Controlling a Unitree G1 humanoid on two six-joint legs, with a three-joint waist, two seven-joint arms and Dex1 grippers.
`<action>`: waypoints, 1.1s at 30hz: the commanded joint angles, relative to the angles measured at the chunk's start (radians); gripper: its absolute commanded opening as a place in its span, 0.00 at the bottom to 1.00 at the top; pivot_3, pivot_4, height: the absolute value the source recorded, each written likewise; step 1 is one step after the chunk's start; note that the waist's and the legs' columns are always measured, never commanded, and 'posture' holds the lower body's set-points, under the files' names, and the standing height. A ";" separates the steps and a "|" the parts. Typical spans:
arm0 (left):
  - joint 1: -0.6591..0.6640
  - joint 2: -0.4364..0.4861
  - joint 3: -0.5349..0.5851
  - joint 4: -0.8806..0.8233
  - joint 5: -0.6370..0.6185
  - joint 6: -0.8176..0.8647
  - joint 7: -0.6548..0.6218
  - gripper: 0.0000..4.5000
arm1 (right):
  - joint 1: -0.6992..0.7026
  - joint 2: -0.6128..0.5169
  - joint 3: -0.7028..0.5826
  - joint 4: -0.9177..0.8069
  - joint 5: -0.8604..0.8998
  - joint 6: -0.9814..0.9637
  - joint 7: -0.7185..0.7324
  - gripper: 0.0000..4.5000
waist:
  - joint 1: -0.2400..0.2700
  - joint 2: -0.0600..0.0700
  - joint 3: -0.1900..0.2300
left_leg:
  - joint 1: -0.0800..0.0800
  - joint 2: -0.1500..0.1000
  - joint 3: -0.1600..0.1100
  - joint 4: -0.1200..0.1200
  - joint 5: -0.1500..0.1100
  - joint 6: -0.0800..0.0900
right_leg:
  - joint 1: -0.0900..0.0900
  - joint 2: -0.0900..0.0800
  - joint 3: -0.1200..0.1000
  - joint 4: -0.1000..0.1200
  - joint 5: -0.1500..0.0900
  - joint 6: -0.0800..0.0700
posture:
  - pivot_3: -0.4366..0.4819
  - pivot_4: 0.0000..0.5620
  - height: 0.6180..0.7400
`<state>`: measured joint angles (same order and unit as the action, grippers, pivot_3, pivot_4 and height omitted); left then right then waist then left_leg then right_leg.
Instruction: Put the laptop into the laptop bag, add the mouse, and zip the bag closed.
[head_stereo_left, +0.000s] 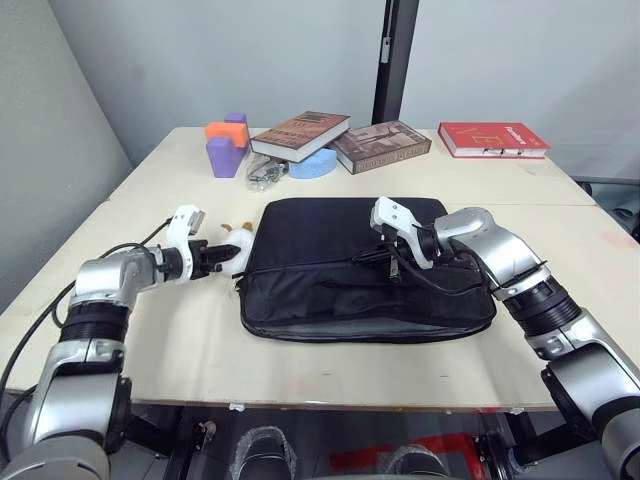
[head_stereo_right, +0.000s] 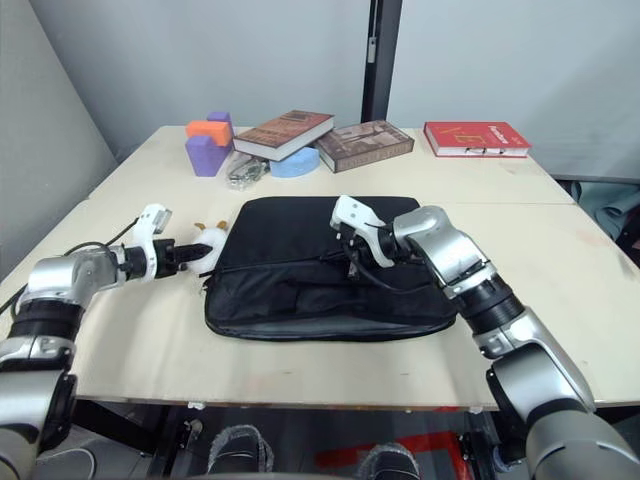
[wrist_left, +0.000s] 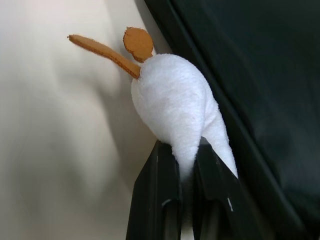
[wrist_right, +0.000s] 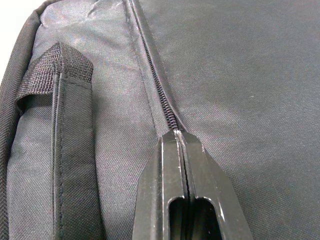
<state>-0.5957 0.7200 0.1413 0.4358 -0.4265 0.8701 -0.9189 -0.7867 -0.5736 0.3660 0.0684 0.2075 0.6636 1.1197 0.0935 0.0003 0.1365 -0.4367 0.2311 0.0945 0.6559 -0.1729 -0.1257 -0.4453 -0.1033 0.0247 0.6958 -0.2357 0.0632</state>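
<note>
My right gripper (wrist_right: 182, 136), fingers pressed together, rests on the zip line (wrist_right: 159, 92) of the laptop bag (head_stereo_left: 365, 270), which lies flat on the table (head_stereo_left: 180, 330) in front of me; whether a zip pull is pinched between the fingertips is not clear. My left gripper (wrist_left: 186, 150) is closed on the narrow end of a soft white toy (wrist_left: 175, 107) with orange bits, held just beside the bag's left edge; it looks like the fuzzy egg-shaped lump, not a glossy mouse. The bag is black fabric, limp and likely to bunch or slide on the smooth table if the zip is dragged one-handed, so I judge the far end wants pinning down. One strap handle (wrist_right: 60, 130) lies flat beside the zip, and it would be the firmest place to hold. The bag sits flat and full-looking, which suggests the laptop is inside, though that is hidden. The toy is light and squashy, easy to keep hold of. Books (head_stereo_left: 300, 133), a red book (head_stereo_left: 492, 139) and foam blocks (head_stereo_left: 226, 144) sit at the far side, well apart.
</note>
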 joint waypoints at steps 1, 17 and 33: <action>0.064 0.106 -0.012 -0.148 -0.021 0.013 -0.104 0.00 | 0.030 -0.010 0.027 0.019 -0.037 0.009 -0.006 0.00 | -0.001 0.000 0.000 | 0.000 0.000 0.000 0.000 0.000 0.000 | 0.000 0.000 0.000 0.000 0.000 0.000 | 0.48 0.27 0.73; 0.534 0.459 0.064 -0.497 -0.090 -0.035 -0.408 0.00 | 0.025 0.004 0.046 0.037 -0.056 0.011 -0.011 0.00 | -0.011 0.000 0.000 | 0.001 0.000 0.001 -0.006 0.000 0.000 | -0.002 0.000 0.000 -0.003 -0.002 -0.002 | 0.48 0.27 0.73; 0.697 0.422 0.049 -0.813 -0.191 0.025 -0.345 0.00 | 0.018 0.023 0.065 0.016 -0.053 0.070 -0.021 0.00 | -0.026 0.000 0.000 | 0.001 0.001 0.002 -0.007 0.000 -0.001 | -0.003 0.001 0.001 -0.003 -0.002 -0.003 | 0.48 0.27 0.73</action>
<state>0.0901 1.1436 0.2056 -0.3286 -0.5966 0.8929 -1.2654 -0.7864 -0.5442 0.3814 0.0496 0.1967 0.6935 1.1025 0.0676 0.0005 0.1365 -0.4362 0.2322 0.0967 0.6489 -0.1733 -0.1262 -0.4488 -0.1020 0.0255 0.6929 -0.2378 0.0602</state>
